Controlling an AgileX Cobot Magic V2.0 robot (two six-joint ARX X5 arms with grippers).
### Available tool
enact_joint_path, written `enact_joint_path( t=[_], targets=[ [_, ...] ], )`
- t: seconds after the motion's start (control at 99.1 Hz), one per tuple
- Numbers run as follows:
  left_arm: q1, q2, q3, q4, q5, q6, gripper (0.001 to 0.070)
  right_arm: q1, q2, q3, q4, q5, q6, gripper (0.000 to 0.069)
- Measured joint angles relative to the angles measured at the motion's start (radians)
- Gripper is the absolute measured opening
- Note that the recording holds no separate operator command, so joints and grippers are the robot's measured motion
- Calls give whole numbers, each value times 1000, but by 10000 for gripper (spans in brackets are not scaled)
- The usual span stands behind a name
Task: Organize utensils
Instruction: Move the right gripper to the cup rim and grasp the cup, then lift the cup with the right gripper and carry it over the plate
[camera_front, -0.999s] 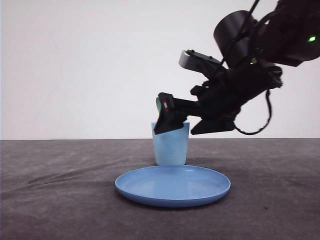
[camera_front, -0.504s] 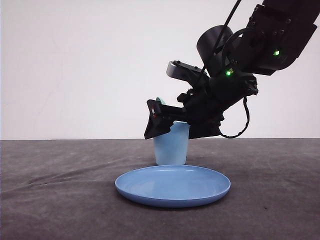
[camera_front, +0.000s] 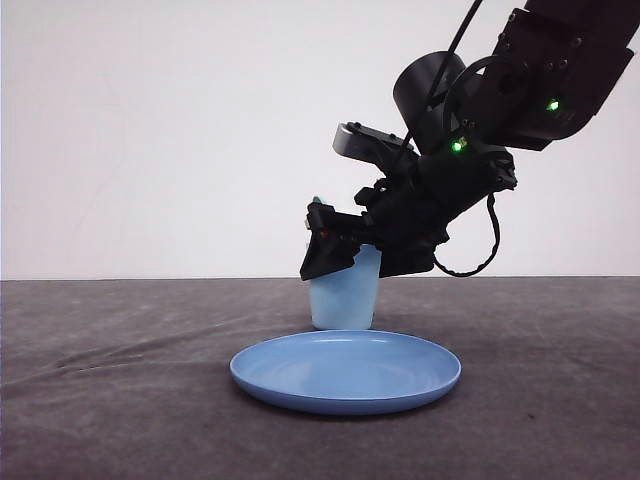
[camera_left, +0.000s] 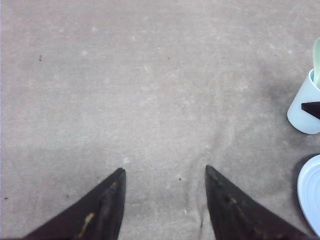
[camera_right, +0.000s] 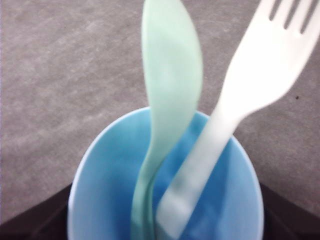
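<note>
Mint-green spoon (camera_right: 167, 95) and white fork (camera_right: 250, 85) in cup (camera_right: 100, 200), between spread right end effector (camera_front: 325, 250) fingers.

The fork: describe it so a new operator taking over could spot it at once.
Find the light blue cup standing on the grey table just behind the round blue plate. Two utensils stand handle-down in it. The fork is the white one with tines at the top, beside the mint-green spoon with a smooth oval bowl.

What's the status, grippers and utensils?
Left gripper open, idle over bare table. Right gripper at the cup, jaw state unclear. Spoon and fork standing in cup. Plate empty in front.
</note>
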Motion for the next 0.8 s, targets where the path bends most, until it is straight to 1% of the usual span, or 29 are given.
enact_joint_path(
  t=[0.232, 0.333, 0.444, 0.514, 0.595, 0.797],
  targets=[
    [0, 0, 0, 0, 0, 0, 300, 0, -10, 1, -24, -16, 1, 457],
    [0, 0, 0, 0, 0, 0, 300, 0, -43, 1, -83, -55, 7, 457],
    [0, 0, 0, 0, 0, 0, 300, 0, -116, 1, -151, -82, 8, 455],
    [0, 0, 0, 0, 0, 0, 300, 0, -173, 2, -211, -104, 10, 455],
    [0, 0, 0, 0, 0, 0, 300, 2, -240, 2, -314, -128, 10, 455],
    [0, 0, 0, 0, 0, 0, 300, 26, -386, 2, -545, -129, 9, 455]
  ],
)
